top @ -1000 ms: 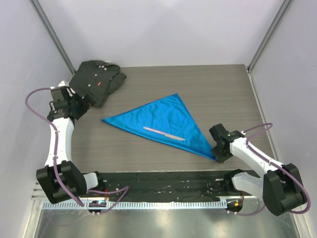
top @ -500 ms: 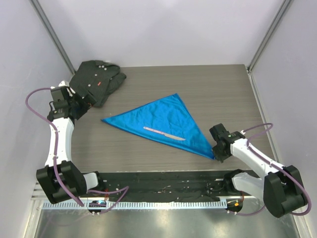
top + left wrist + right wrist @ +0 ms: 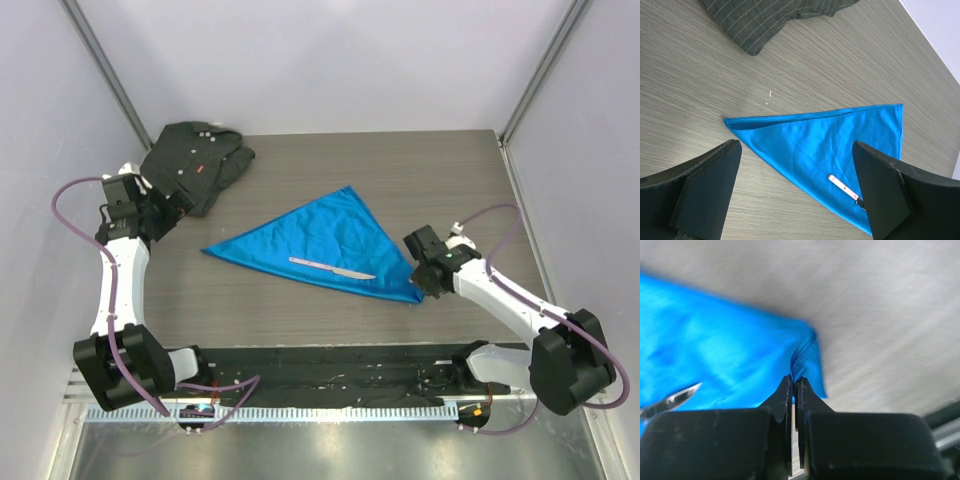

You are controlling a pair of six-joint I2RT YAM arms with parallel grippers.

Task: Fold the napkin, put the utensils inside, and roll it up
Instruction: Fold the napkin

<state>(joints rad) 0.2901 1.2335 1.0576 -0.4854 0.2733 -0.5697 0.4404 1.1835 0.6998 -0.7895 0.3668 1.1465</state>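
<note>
Fold done, roll apparently starting. My right hand (image 3: 421, 284) is pressed together, pinching the near-right corner of the triangular blue napkin (image 3: 320, 238) at mid-surface (image 3: 450, 180), with the knife (image 3: 332, 267) lying on it. My left hand (image 3: 796, 147) hangs spread. The next move probably calls for carrying the corner left over the knife.

the knife (image 3: 671, 398) is a blur cut off at 9 o'clock in the right wrist view, and in the left its blade hides behind a finger (image 3: 887, 200) at 5 o'clock, the shirt (image 3: 770, 20) cropped at 12 o'clock.
</note>
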